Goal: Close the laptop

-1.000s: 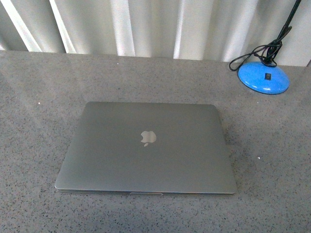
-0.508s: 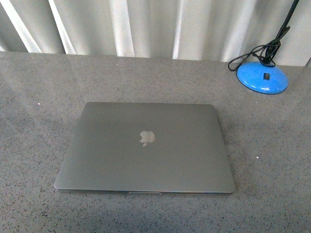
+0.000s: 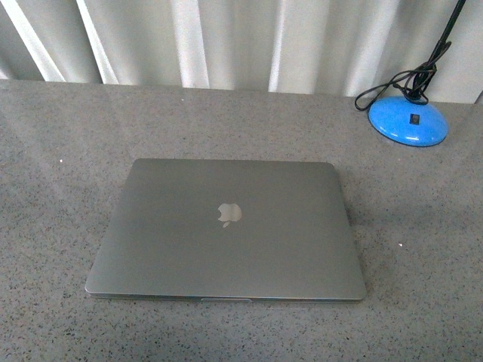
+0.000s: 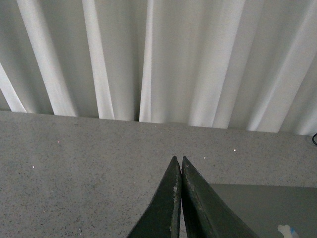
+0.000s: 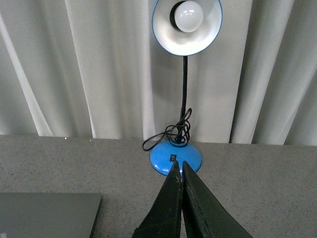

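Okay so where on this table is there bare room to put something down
Bare grey table runs wide left of the closed laptop, and along the back between the laptop's far edge and the curtain. Another wide stretch lies right of the laptop. The back right corner is crowded by the blue lamp base and its coiled cord.

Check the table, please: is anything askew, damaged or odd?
Nothing stands out. The laptop lies shut and flat on the table, roughly square to its edge. The lamp stands upright at the far right, its cord looped loosely at the base.
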You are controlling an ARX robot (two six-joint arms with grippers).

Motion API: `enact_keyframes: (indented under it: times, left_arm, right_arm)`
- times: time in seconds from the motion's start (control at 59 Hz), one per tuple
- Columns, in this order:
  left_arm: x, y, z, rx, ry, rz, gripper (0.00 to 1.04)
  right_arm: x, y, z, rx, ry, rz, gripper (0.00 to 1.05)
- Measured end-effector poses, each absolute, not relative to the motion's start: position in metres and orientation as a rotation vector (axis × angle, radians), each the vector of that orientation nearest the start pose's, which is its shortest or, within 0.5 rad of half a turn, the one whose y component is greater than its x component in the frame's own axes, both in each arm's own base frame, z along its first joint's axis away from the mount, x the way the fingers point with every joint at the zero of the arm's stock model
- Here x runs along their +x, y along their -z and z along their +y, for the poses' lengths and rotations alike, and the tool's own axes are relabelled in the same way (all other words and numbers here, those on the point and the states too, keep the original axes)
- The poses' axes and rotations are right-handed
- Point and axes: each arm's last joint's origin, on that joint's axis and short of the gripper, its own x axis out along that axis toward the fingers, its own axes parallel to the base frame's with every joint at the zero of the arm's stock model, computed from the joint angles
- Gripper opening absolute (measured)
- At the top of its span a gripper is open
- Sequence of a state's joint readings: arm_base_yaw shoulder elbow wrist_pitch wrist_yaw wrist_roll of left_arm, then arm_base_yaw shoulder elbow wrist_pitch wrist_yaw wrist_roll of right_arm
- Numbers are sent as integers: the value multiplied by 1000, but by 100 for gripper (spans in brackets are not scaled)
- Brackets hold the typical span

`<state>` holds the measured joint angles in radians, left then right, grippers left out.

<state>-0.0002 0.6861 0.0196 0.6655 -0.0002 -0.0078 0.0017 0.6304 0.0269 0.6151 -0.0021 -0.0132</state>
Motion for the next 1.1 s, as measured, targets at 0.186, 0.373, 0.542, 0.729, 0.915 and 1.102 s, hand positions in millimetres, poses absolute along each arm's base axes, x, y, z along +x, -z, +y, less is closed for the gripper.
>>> enact_keyframes:
  times: [0.186,0.373,0.542,0.729,0.915,1.102]
  left_arm:
    - [134,-170,0,-8,0,-10,4]
    - [127,-172,0,-8,0,-17,4]
    - [122,-173,0,-8,0,-21,4]
    - [116,-173,0,-8,0,-23,4]
    - [112,-173,0,-8,0,-23,4]
    - [109,-173,0,-7,0,-22,4]
  right_arm:
    - [131,-173,0,-12,-3,-20,1]
    - [125,-175,0,-11,-3,-25,1]
    - [119,-175,0,-11,-3,-27,1]
    - [114,-175,0,-11,-3,-28,1]
    - [110,-175,0,-11,-3,-28,1]
    - [106,-174,0,-10,-3,-25,1]
